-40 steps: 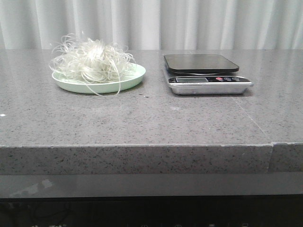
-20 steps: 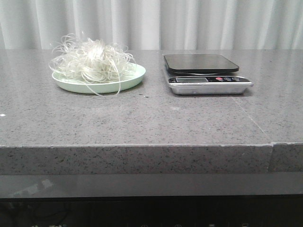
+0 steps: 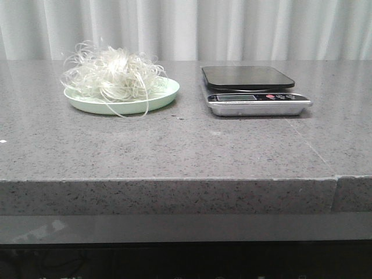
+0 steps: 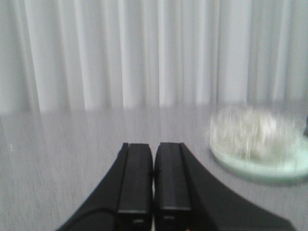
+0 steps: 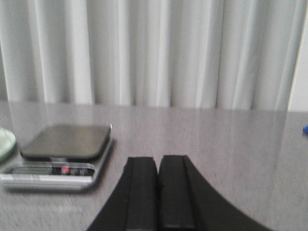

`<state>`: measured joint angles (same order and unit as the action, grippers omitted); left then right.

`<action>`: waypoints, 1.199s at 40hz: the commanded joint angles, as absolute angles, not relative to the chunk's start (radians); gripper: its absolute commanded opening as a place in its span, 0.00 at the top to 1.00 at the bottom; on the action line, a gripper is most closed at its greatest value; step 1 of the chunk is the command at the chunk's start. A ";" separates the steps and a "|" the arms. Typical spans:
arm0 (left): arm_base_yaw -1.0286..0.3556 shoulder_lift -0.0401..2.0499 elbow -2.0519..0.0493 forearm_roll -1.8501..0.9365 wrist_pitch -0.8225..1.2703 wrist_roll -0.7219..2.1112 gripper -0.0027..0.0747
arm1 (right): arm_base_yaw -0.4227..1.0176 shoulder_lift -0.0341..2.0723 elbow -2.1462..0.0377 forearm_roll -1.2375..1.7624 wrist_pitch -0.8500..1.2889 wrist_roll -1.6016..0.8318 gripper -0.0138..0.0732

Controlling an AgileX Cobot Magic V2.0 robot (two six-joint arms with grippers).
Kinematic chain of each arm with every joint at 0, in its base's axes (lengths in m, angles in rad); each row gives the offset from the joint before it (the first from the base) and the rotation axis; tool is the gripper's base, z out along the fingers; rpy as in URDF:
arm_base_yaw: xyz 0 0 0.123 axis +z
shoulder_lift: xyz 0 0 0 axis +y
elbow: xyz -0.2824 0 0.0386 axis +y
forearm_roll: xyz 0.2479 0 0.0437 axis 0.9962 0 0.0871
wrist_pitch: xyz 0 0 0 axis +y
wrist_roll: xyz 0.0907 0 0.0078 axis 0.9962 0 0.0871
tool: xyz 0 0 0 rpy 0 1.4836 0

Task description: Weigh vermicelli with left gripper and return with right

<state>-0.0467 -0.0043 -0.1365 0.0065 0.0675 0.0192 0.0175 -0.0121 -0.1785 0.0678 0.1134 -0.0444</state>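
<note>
The vermicelli (image 3: 113,75) is a fluffy nest of thin white strands heaped on a pale green plate (image 3: 165,96) at the back left of the grey stone table. A kitchen scale (image 3: 250,87) with a dark platform and silver front stands to its right, with nothing on it. Neither gripper shows in the front view. In the left wrist view my left gripper (image 4: 154,147) is shut and empty, with the blurred vermicelli (image 4: 250,134) and plate (image 4: 260,168) off to one side. In the right wrist view my right gripper (image 5: 158,161) is shut and empty, beside the scale (image 5: 62,149).
A white pleated curtain (image 3: 186,29) hangs behind the table. The table's front edge (image 3: 174,180) runs across the front view, with a seam at the right. A small blue thing (image 5: 305,129) shows at the edge of the right wrist view.
The vermicelli, plate and scale stay where they were. The whole front view shifts very slightly.
</note>
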 commanded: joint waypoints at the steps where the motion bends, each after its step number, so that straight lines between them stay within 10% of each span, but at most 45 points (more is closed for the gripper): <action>1: -0.046 0.023 -0.294 0.021 0.064 0.011 0.76 | 0.014 0.010 -0.332 0.069 0.153 -0.048 0.69; 16: -0.046 0.353 -0.749 0.034 0.444 0.011 0.76 | 0.014 0.330 -0.743 0.069 0.490 -0.048 0.69; 48: -0.046 0.605 -0.762 0.000 0.581 0.011 0.76 | 0.014 0.620 -0.762 0.072 0.660 -0.048 0.67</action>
